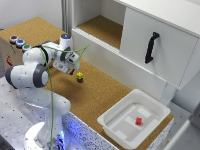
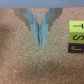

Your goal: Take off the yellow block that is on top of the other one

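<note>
Approach step: the arm hovers beside the stack, nothing grasped yet.

The gripper [image 2: 42, 35] is pinched narrow, fingers nearly together and holding nothing. On the cork table [image 1: 100, 97], the yellow block [image 1: 79, 75] sits on top of the other one [image 1: 79, 80], at about four o'clock from the gripper in the exterior view. The next move likely calls for spreading the fingers, centring over the yellow block, and descending without nudging the dark cube.

white arm [image 1: 35, 75], green cable [image 1: 51, 95], apparently grey-blue fingers [image 2: 34, 24].
</note>
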